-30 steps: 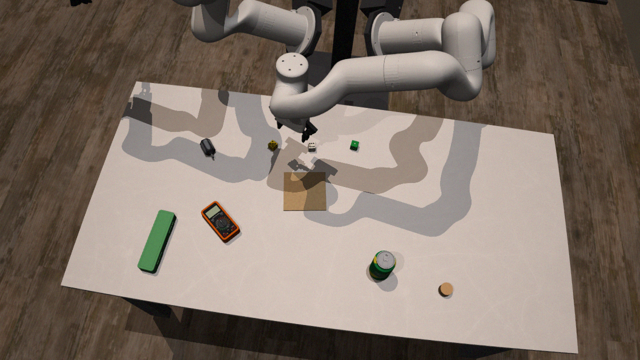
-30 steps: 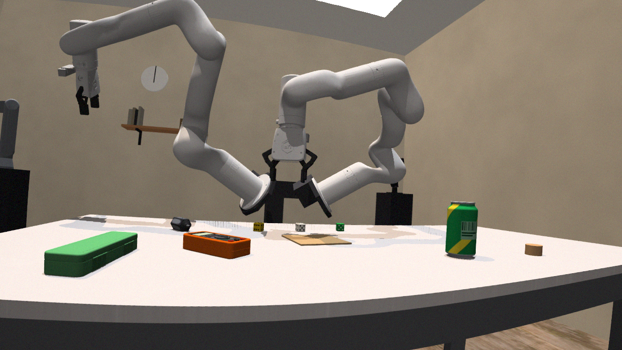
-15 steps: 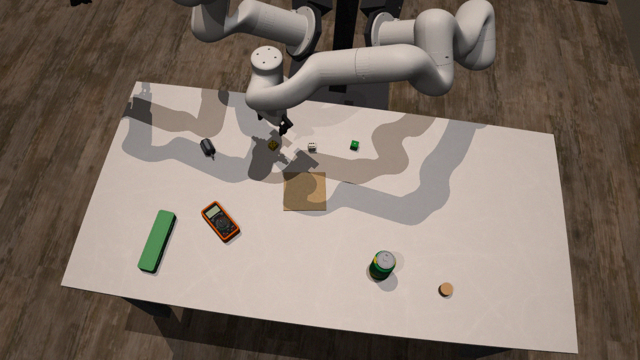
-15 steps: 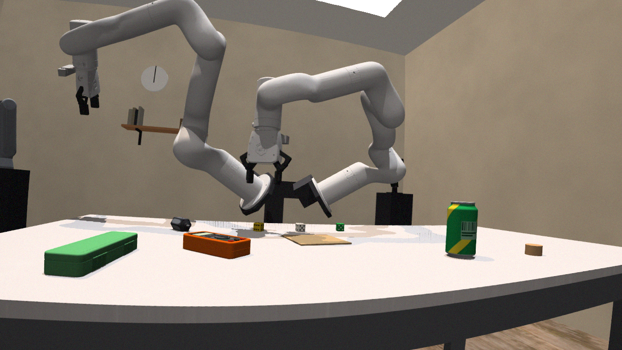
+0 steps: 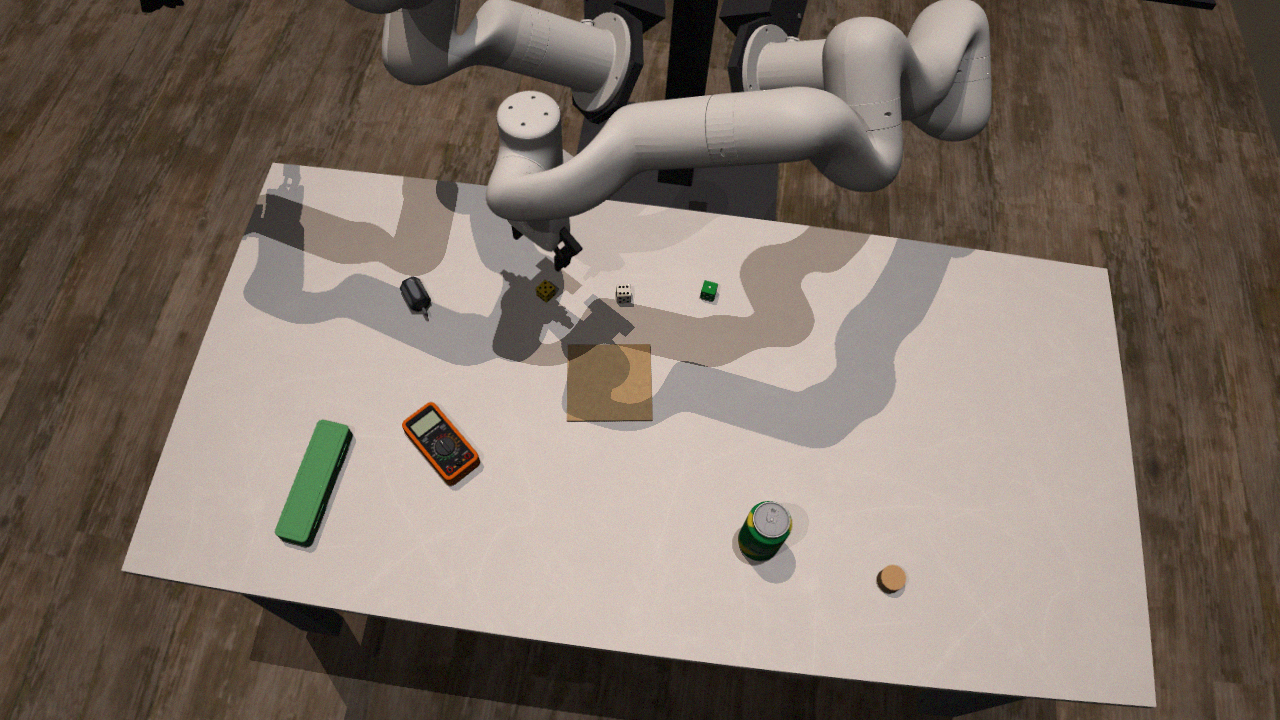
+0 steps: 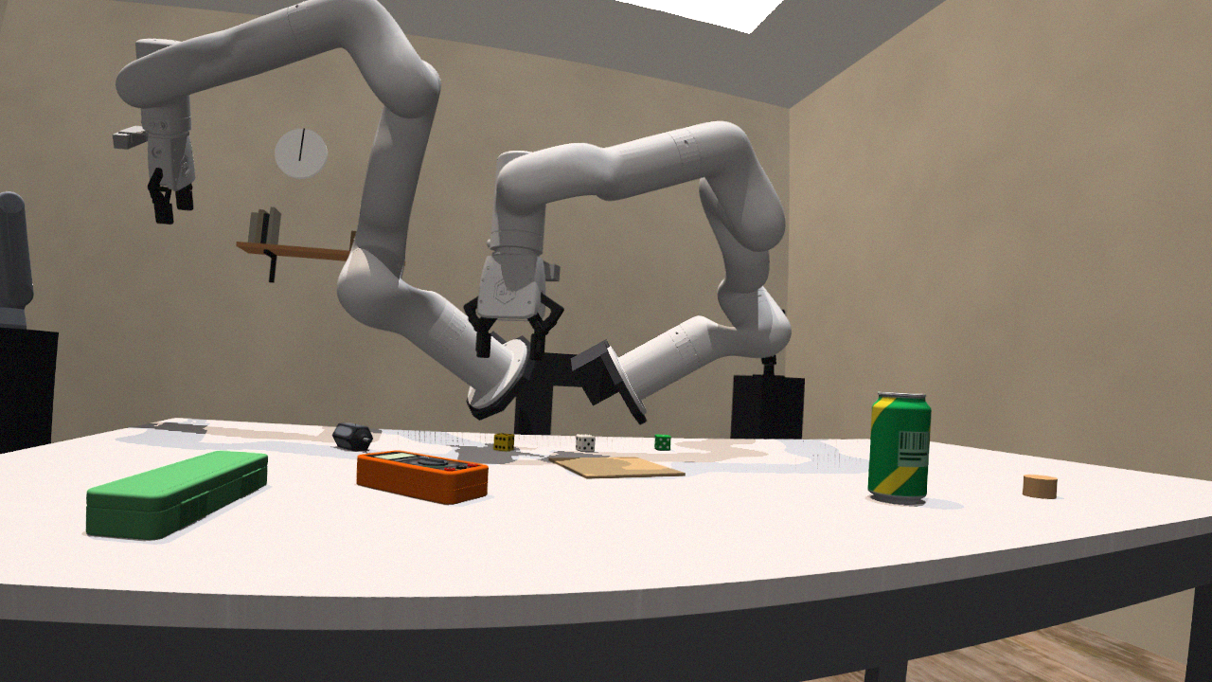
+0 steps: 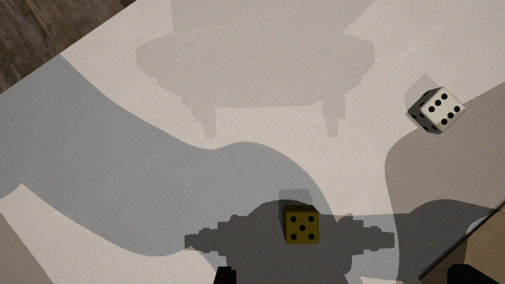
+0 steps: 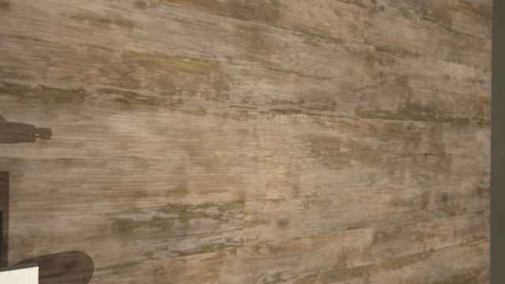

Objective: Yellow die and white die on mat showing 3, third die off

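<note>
The yellow die [image 5: 546, 290] [image 6: 503, 441] [image 7: 302, 236] lies flat with 5 on top, behind and left of the mat in the top view. The white die [image 5: 623, 293] [image 6: 585, 442] [image 7: 443, 108] lies flat with 6 on top, behind the tan mat [image 5: 609, 402] [image 6: 616, 467] [image 7: 489, 248]. The green die [image 5: 708, 290] [image 6: 662, 441] shows 1 on top, off the mat. My left gripper [image 5: 538, 250] [image 6: 509, 353] [image 7: 343, 274] is open and empty, high above the table near the yellow die. My right gripper [image 6: 174, 214] is open and empty, raised far left in the exterior view.
A dark faceted object [image 5: 415, 294] [image 6: 352, 437] lies left of the dice. An orange multimeter [image 5: 441, 443] [image 6: 421, 480] and a green case [image 5: 313, 481] [image 6: 177, 487] lie front left. A green can [image 5: 765, 532] [image 6: 898, 449] and a small wooden disc [image 5: 892, 578] [image 6: 1040, 487] stand front right.
</note>
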{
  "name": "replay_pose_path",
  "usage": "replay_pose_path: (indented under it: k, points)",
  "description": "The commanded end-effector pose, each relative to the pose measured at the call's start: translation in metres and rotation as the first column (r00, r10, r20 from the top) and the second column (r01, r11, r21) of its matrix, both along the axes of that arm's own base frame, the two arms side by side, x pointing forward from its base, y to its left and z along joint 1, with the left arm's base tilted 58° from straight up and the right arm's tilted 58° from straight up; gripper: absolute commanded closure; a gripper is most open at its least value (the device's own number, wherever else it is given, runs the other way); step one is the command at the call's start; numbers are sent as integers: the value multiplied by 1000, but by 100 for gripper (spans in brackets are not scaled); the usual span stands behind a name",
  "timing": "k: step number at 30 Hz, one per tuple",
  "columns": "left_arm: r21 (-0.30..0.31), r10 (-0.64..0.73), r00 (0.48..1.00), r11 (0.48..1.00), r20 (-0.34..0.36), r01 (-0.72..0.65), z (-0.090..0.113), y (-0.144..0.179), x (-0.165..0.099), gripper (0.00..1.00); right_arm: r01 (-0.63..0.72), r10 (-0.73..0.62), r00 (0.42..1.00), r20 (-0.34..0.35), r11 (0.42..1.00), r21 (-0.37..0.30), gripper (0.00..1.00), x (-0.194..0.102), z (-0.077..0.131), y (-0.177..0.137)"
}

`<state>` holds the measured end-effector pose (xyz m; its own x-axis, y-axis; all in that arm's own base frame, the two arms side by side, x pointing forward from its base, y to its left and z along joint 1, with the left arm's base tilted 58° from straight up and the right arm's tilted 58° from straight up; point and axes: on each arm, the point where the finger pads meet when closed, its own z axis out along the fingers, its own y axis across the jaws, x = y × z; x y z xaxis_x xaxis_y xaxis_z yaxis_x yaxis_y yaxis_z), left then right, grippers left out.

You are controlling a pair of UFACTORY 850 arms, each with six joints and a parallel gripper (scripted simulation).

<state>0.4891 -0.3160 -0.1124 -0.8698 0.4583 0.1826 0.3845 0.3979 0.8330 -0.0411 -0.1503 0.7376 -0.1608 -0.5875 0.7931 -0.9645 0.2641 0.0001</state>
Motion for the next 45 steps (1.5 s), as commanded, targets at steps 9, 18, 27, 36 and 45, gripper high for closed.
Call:
replay_pose_path:
  k: [9,18,27,36,45]
  points:
    - [-75,114,980,992,164,-103,-3,4,3,0,0,0,1000,0,1000,-2,0,0,1,0]
    - [-181,257,906,962,337,-205,-7,10,5,0,0,0,1000,0,1000,-2,0,0,1,0]
    - [-299,395,786,913,476,-278,-11,16,8,0,0,0,1000,0,1000,-2,0,0,1,0]
    - [-423,525,625,847,578,-320,-15,22,11,0,0,0,1000,0,1000,-2,0,0,1,0]
    - [-565,653,404,757,641,-328,-20,28,13,0,0,0,1000,0,1000,-2,0,0,1,0]
